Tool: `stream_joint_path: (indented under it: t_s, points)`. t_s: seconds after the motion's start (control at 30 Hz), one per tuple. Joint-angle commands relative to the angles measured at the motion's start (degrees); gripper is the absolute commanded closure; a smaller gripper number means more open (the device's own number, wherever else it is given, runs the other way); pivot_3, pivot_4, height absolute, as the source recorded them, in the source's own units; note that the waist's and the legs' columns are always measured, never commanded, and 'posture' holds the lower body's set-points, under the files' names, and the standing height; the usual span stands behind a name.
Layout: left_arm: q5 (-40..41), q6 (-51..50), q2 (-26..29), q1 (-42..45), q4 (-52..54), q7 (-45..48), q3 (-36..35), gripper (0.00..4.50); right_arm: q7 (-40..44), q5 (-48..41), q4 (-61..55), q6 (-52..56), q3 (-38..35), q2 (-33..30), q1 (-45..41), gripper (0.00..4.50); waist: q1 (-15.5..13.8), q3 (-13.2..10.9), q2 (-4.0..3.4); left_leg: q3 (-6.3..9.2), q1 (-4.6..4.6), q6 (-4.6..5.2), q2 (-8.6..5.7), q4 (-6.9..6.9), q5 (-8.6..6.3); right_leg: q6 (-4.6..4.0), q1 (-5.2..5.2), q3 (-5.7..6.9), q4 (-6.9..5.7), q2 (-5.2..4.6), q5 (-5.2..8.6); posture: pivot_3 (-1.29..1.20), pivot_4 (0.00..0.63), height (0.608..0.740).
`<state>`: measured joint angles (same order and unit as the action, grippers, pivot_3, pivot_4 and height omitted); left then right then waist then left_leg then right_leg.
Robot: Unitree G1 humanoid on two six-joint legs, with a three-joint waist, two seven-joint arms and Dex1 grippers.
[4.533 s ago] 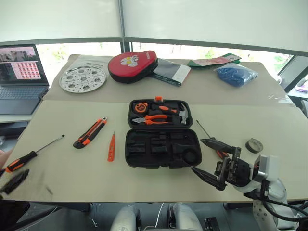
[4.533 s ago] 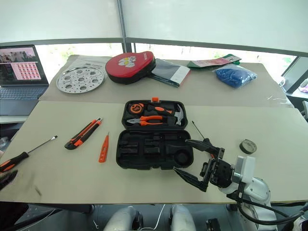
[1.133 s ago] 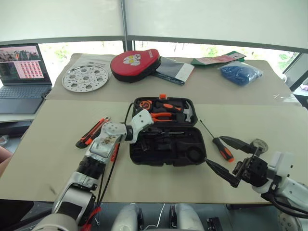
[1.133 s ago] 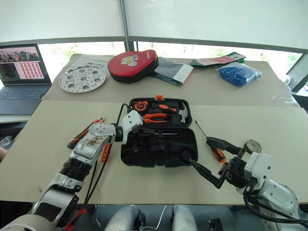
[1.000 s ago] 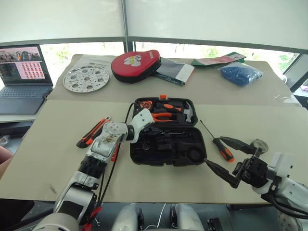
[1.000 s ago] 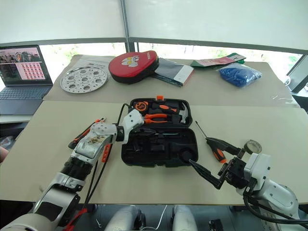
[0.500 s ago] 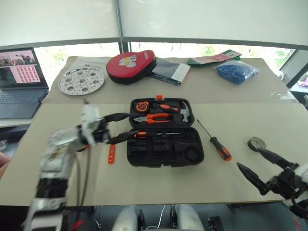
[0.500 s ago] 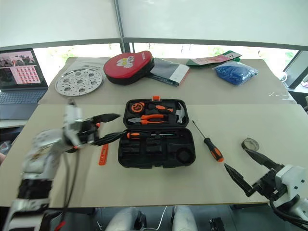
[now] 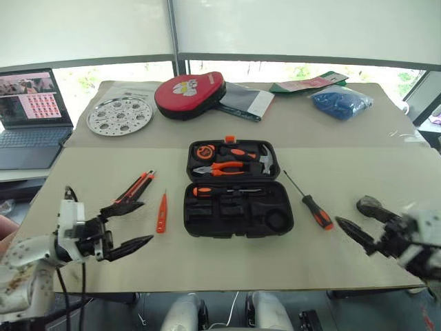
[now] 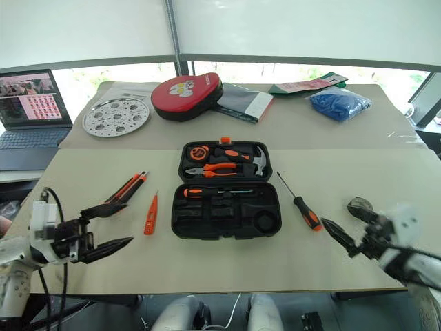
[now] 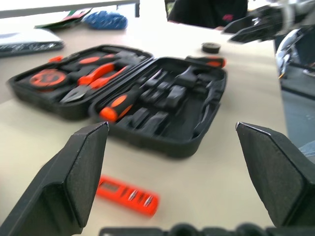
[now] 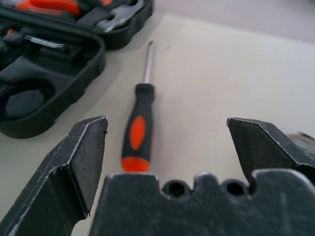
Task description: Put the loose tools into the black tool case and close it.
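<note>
The black tool case (image 9: 234,231) lies open mid-table. One black-and-orange screwdriver (image 9: 220,190) rests in its near half. The other screwdriver (image 9: 311,204) lies on the table to its right, ahead of my open right gripper (image 9: 348,212) and apart from it. The dark tape roll (image 11: 211,47) sits by that gripper's far finger. Left of the case lie the tester pen (image 9: 161,212) and the utility knife (image 9: 134,190). My left gripper (image 9: 145,222) stands open and empty near the knife's near end, well left of the case.
Pliers (image 9: 217,169), a hammer and a tape measure fill the case's far half. At the back are a red oval case (image 9: 189,94), a round perforated plate (image 9: 119,115), a booklet (image 9: 248,103) and a blue bag (image 9: 341,102). A laptop (image 9: 31,114) stands far left.
My left gripper has opened, left a screwdriver in the case's near half and drawn back to the left. My right gripper has swung out to the right, still open.
</note>
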<state>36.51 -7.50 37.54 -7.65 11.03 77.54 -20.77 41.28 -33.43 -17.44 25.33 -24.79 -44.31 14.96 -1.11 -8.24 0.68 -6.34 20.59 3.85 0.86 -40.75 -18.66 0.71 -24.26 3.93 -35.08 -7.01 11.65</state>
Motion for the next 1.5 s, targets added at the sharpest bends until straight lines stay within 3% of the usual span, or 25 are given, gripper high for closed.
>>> stream_joint_path:
  t_s: [0.03,0.23,0.37,0.6,0.77,0.83,1.0,1.13,1.23,1.5]
  points:
    - [1.77,-0.39,-1.34,1.01,6.04,-3.13,2.31,0.05,-1.73,3.22,1.88,11.23,8.52,-5.13,-8.18,0.00,0.00,0.00,-0.01,0.01,0.05,-0.01,0.00,0.00,0.00,-0.01,-0.04,0.06,-0.01,0.18,0.00,0.00,0.150,0.740]
    - [2.22,-1.20,-1.25,1.61,8.66,-5.29,4.40,0.05,-2.78,9.56,6.87,15.17,18.88,-5.81,-17.02,0.00,0.34,0.00,-0.01,-0.01,0.27,0.02,-0.01,-0.01,0.00,0.00,-0.15,0.14,0.10,0.46,-0.01,0.00,0.150,0.740]
    - [2.96,-1.61,-0.57,1.30,9.84,-5.91,4.13,0.00,-5.48,13.72,9.98,14.01,21.45,-3.54,-21.05,1.09,0.87,0.08,0.29,-0.07,0.26,0.03,-0.01,-0.09,-0.01,0.07,-0.09,0.11,0.16,0.55,-0.04,0.00,0.150,0.740]
    - [3.89,-1.63,-0.30,1.05,9.84,-7.59,2.92,0.00,-9.68,14.95,6.10,10.21,14.94,-0.48,-20.22,3.42,0.45,0.04,0.28,-0.10,0.24,0.04,-0.03,-0.12,-0.02,0.13,-0.09,0.02,0.13,0.53,-0.07,0.00,0.150,0.740]
    - [5.28,-1.94,-0.31,0.10,9.86,-9.50,0.71,0.00,-7.68,14.63,4.66,7.47,11.08,-2.86,-23.41,3.49,0.58,-0.01,0.18,-0.10,0.37,-0.02,-0.03,-0.11,0.02,0.15,-0.22,0.05,0.09,0.55,-0.08,0.00,0.150,0.740]
    - [6.08,-2.26,-0.28,-0.63,9.95,-10.25,-0.25,0.00,-2.78,12.78,4.52,4.49,12.21,-3.60,-27.25,3.49,0.98,-0.05,0.13,-0.12,0.36,-0.03,-0.02,-0.11,0.03,0.15,-0.24,0.04,0.10,0.57,-0.08,0.00,0.150,0.740]
    - [5.39,-1.84,-0.06,-2.12,8.85,-10.10,-1.06,0.00,16.66,8.55,2.47,-2.28,21.57,-4.65,-34.94,3.49,1.77,-0.08,0.10,-0.10,0.28,-0.09,0.07,-0.05,0.06,0.15,-0.23,0.03,0.11,0.75,-0.07,0.00,0.150,0.740]
    - [3.88,-1.29,0.41,-3.01,7.67,-9.52,-0.88,0.00,21.01,17.18,8.73,-3.09,34.46,-2.73,-45.91,3.49,1.78,-0.11,0.11,-0.10,0.30,-0.07,0.04,-0.07,0.06,0.14,-0.23,0.07,0.10,0.69,-0.07,0.00,0.150,0.740]
    - [3.83,-1.65,0.44,-3.14,8.21,-9.68,-0.61,0.00,23.09,21.09,12.82,-2.15,39.65,-1.80,-50.79,3.49,1.44,-0.12,0.11,-0.10,0.41,-0.02,-0.02,-0.13,0.03,0.14,-0.29,0.12,0.11,0.58,-0.07,0.00,0.150,0.740]
    - [3.64,-1.56,1.75,-3.52,8.09,-8.65,-0.59,0.00,27.77,28.15,20.04,-6.59,46.53,-0.26,-54.87,3.49,1.32,-0.13,0.10,-0.14,0.70,-0.04,-0.02,-0.15,0.04,0.15,-0.64,0.26,0.12,0.55,-0.08,0.00,0.150,0.740]
